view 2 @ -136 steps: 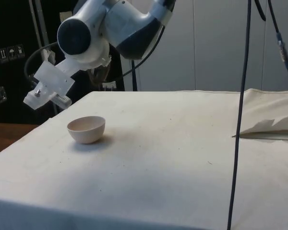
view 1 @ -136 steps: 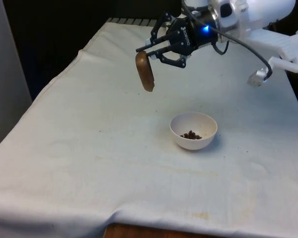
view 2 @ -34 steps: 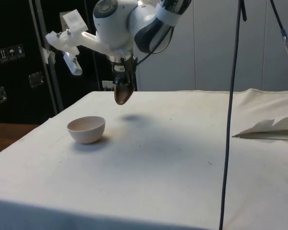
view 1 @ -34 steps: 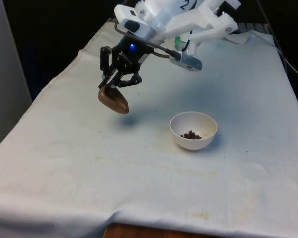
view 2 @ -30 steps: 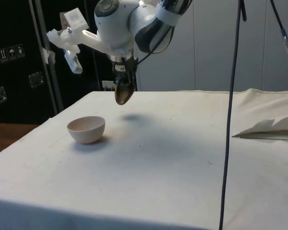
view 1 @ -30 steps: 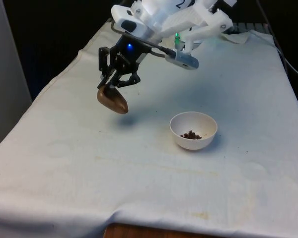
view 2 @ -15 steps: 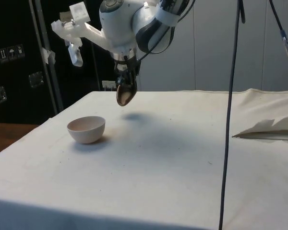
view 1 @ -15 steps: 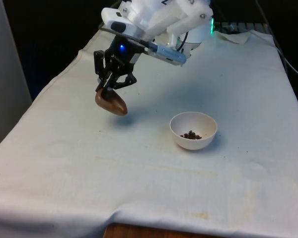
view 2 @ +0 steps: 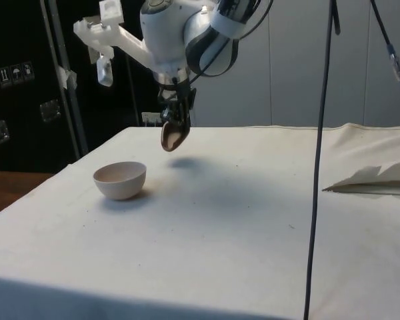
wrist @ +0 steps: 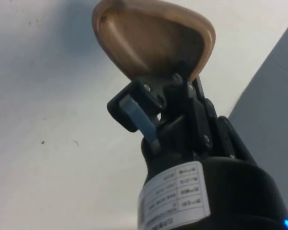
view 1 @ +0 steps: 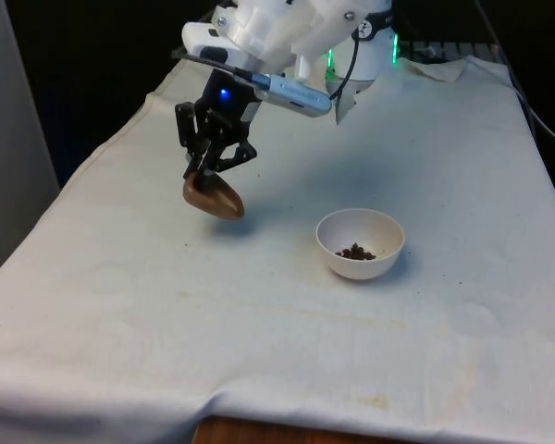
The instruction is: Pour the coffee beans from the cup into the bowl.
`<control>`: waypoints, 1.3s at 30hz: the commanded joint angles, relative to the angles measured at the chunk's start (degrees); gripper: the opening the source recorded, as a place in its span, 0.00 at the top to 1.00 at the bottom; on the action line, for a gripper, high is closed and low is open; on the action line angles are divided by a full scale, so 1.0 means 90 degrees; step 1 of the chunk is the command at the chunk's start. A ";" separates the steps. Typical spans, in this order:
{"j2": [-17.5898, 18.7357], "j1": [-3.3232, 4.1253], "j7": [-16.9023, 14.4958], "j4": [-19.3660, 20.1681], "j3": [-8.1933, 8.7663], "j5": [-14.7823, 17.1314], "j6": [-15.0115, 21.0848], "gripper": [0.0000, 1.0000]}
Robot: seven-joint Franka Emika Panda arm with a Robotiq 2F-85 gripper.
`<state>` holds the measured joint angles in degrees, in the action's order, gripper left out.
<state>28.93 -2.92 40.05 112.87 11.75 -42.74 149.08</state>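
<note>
A table [view 1: 120, 305] covered by a white cloth [view 1: 259, 361] is seen across the frame. A white bowl [view 1: 360, 243] is placed on the cloth right of centre, and dark coffee beans [view 1: 355, 251] are held inside it. Faint stains are noticed on the cloth near the lower edge.

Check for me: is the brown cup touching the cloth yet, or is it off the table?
Apart. The side view shows the cup hanging from the gripper, with its shadow on the cloth beneath it.
</note>
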 commanded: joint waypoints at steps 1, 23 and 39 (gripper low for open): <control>0.0006 -0.0095 -0.0166 0.0051 -0.0076 0.0178 0.0140 1.00; 0.0127 -0.0134 -0.1585 0.0038 0.0000 0.1783 0.0286 1.00; 0.0204 -0.0159 -0.2998 0.0019 0.0095 0.3247 0.0216 1.00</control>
<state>30.83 -3.38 14.95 112.87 13.58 -15.30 150.86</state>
